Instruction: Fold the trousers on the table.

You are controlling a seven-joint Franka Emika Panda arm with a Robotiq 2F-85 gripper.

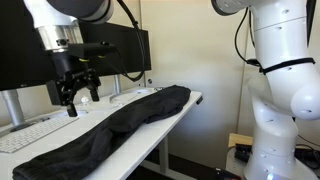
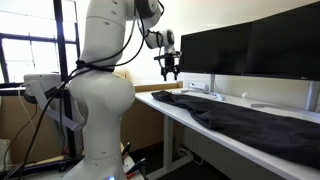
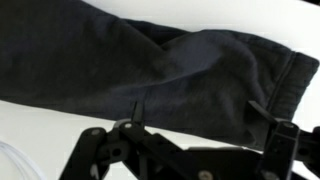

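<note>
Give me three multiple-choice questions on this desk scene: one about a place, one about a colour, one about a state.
1. Where do the trousers lie?
A. on the table
B. on the floor
C. over a monitor

2. What colour are the trousers?
A. red
B. black
C. white

3. What state is the gripper in?
A. shut on the trousers
B. open, above the table
C. resting on the floor

Answers:
1 A, they stretch along the tabletop.
2 B, the cloth is dark in every view.
3 B, the wrist view shows the fingers apart, holding nothing.
</note>
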